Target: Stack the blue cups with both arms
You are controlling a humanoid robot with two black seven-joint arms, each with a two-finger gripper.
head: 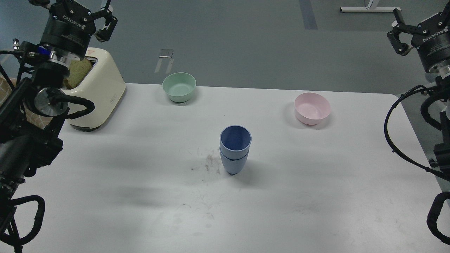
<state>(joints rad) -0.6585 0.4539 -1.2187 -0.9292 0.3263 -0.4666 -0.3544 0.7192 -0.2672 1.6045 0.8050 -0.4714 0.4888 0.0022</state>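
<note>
The two blue cups (235, 151) stand nested one inside the other, upright, at the middle of the white table (316, 196). Nothing holds them. My left gripper (72, 8) is raised at the top left, far from the cups, with its fingers (106, 21) spread and empty. My right gripper (422, 21) is raised at the top right, beyond the table's right edge, also spread and empty; its far finger is partly cut off by the view's edge.
A cream toaster (100, 96) with a slice of bread in it stands at the back left, beside my left arm. A pale green bowl (178, 87) sits at the back centre and a pale pink bowl (312, 108) at the back right.
</note>
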